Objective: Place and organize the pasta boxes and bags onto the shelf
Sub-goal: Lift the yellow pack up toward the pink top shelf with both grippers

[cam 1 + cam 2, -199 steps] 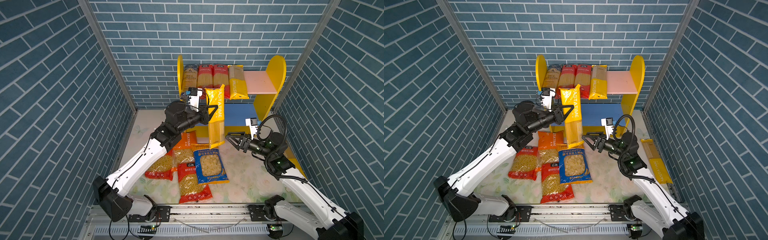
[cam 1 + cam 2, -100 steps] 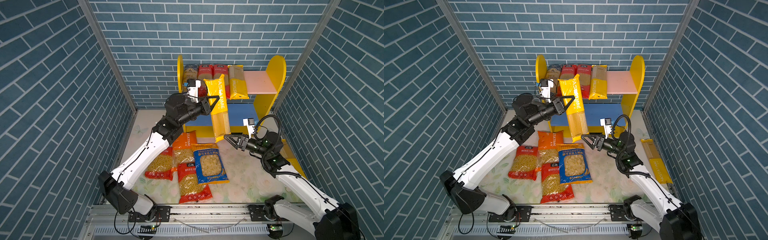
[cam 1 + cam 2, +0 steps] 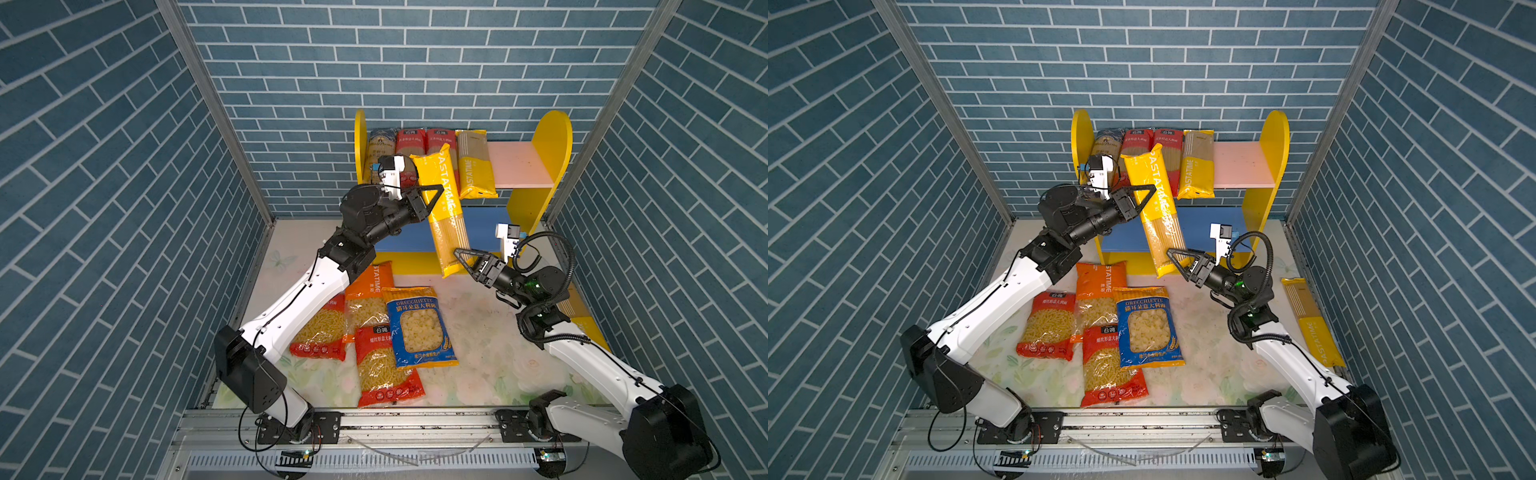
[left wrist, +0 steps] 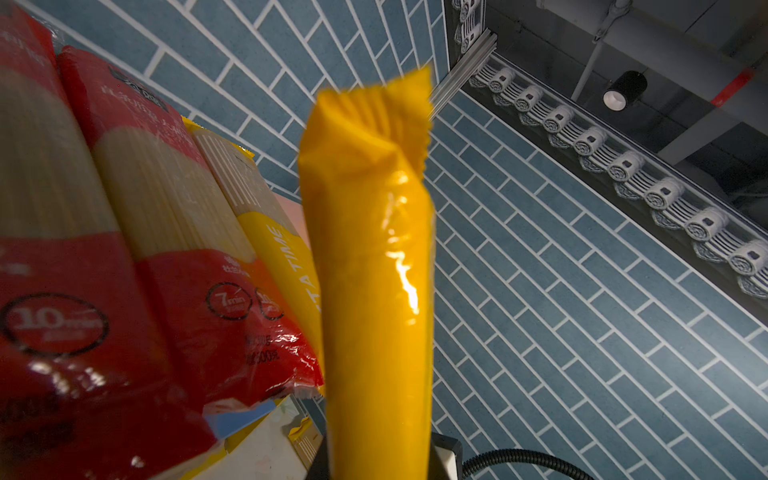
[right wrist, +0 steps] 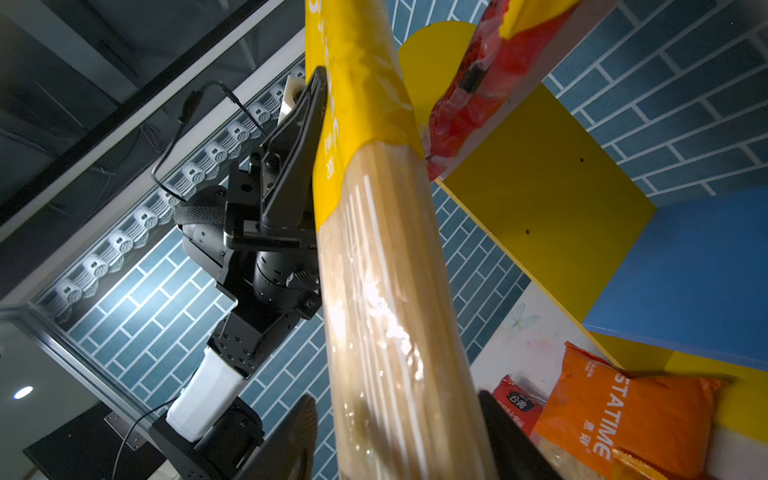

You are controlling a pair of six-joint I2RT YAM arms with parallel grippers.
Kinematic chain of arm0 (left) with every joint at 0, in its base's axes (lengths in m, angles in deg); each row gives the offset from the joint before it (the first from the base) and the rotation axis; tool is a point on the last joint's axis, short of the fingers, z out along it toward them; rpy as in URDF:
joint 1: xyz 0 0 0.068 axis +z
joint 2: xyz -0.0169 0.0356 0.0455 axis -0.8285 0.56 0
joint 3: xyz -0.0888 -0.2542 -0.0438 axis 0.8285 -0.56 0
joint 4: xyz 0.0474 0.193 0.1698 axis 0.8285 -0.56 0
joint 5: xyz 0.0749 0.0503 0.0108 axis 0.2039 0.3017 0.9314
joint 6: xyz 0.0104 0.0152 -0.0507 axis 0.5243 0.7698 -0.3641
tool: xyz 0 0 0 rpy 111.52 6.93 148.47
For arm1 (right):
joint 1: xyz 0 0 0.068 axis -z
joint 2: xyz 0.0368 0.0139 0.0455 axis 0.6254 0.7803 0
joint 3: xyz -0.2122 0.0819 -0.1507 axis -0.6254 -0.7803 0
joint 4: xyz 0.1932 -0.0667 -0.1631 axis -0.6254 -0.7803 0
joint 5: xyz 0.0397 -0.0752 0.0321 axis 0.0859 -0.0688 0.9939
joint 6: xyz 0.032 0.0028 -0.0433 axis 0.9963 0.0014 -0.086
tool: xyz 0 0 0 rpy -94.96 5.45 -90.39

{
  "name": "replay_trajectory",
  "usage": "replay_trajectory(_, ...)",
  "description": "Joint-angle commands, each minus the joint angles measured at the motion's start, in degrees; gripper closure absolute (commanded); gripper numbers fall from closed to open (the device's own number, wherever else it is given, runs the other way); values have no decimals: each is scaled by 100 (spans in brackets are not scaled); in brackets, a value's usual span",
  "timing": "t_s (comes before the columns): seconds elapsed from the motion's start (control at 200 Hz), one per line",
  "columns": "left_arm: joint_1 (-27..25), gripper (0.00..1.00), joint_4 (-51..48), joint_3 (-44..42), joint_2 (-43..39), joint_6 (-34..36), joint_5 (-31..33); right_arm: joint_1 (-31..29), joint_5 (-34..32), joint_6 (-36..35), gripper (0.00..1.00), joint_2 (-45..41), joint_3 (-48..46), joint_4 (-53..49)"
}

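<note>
In both top views I've got blue brick walls (image 3: 124, 208) boxing in a floral surface (image 3: 478, 332). Four wider bags (image 3: 419, 328) lie flat mid-surface and the shelf (image 3: 552, 141) stands at the back. Its pink board (image 3: 519, 166) carries four long packs (image 3: 409, 145) at the left end. My left pincer (image 3: 440, 195) is clamped on a yellow PASTATIME pack (image 3: 446, 216), tilted in front of the shelf. The right pincer (image 3: 463, 262) straddles its lower end, but it isn't actually squeezing yet. A spare yellow pack (image 3: 1312, 324) lies by the right wall, half hidden behind the arm in a top view (image 3: 592, 328). Left wrist view: held pack end-on and blurry, pincer cut off. Right wrist view: the pack fills the middle, right pincer's fingers (image 5: 291, 440) are cropped at the edge, and the blue board (image 5: 698, 266) sits behind.
</note>
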Motion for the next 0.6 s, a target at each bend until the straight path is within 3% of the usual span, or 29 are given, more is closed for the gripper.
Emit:
replay_trajectory(0.0,5,100,955,328,-113,-193,62,-89,-136,232,50,59,261,557)
replay_trajectory(0.205,28,97,824,433,-64,-148,118,-83,-221,242,71,55,275,554)
replay_trajectory(0.595,177,52,535,718,11,-174,118,68,-483,224,96,227,1224,221)
